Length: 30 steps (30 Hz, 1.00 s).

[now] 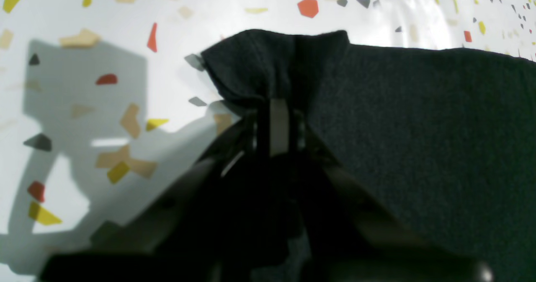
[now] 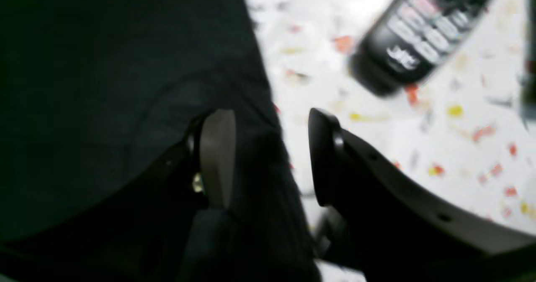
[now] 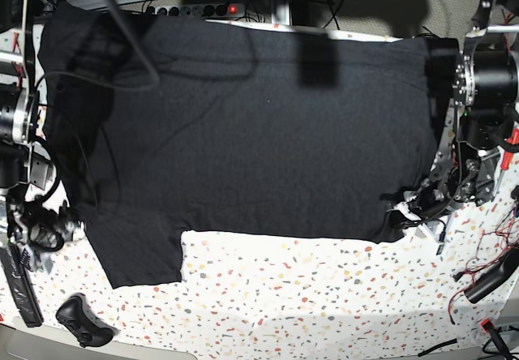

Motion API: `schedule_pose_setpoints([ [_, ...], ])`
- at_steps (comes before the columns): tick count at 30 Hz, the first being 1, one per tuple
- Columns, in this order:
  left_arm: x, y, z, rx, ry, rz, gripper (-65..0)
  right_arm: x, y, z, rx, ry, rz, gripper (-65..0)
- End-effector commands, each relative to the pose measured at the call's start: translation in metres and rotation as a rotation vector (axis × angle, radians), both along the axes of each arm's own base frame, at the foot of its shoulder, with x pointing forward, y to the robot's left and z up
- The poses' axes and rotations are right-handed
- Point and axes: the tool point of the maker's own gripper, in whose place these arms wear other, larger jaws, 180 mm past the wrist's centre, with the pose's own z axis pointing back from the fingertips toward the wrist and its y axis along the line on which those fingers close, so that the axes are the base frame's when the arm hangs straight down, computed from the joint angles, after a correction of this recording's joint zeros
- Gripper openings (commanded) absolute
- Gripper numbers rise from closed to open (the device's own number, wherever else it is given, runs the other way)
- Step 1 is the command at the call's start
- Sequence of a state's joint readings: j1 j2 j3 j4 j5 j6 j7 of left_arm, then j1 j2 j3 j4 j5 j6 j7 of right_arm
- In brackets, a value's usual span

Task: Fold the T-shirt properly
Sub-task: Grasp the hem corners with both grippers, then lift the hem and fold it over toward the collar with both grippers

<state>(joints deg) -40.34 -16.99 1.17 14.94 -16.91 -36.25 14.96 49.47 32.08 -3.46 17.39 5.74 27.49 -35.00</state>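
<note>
On the speckled surface (image 3: 324,295) the T-shirt (image 3: 243,125) lies spread plain side up; left hand (image 1: 279,125) clamps its corner, right hand (image 2: 272,156) gapes empty at its edge, so next: right regrips before folding.

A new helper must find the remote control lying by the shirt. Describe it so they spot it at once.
Start from the big black T-shirt spread over the speckled table. In the right wrist view, look just past the shirt's edge, beyond the open right gripper. The remote control lies there: a long black bar with rows of pale buttons, the only such thing there.
</note>
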Motion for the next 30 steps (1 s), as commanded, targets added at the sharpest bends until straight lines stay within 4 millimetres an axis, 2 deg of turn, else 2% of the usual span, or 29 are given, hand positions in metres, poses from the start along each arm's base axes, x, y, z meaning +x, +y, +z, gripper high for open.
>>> schedule_pose_setpoints([
  [1,-0.008,0.004,-0.007,0.047,0.059,-0.032,-65.0,0.009,-0.011,0.017,-0.016,-0.051,-0.013,-37.0],
  [5,-0.008,0.004,-0.007,0.048,0.06,-0.032,-65.0,0.002,-0.017,0.007,-0.051,-0.047,-0.024,-37.0],
  [9,-0.009,0.004,-0.008,0.049,0.064,-0.034,-65.0,-0.017,-0.024,-0.015,-0.105,-0.001,-0.021,-37.0],
  [13,-0.009,0.004,-0.008,0.049,0.064,-0.034,-65.0,-0.03,-0.02,-0.032,-0.097,0.024,-0.015,-37.0],
  [17,-0.008,0.004,-0.008,0.049,0.064,-0.034,-65.0,-0.032,-0.011,-0.035,-0.033,0.03,-0.034,-37.4],
  [20,-0.008,0.004,-0.008,0.049,0.063,-0.033,-65.0,-0.027,-0.001,-0.034,0.021,0.021,-0.02,-45.3],
  [24,-0.007,0.004,-0.006,0.041,0.054,-0.028,-65.0,-0.023,0.004,-0.03,0.046,0.006,-0.009,-64.3],
  [27,-0.004,0.002,-0.003,0.021,0.042,-0.015,-65.0,-0.019,0.003,-0.026,0.036,-0.008,-0.002,-65.0],
  [30,0.001,0.0,0.003,-0.008,0.02,0.0,-65.0,-0.008,0.004,-0.013,0.021,-0.052,0.028,-65.0],
])
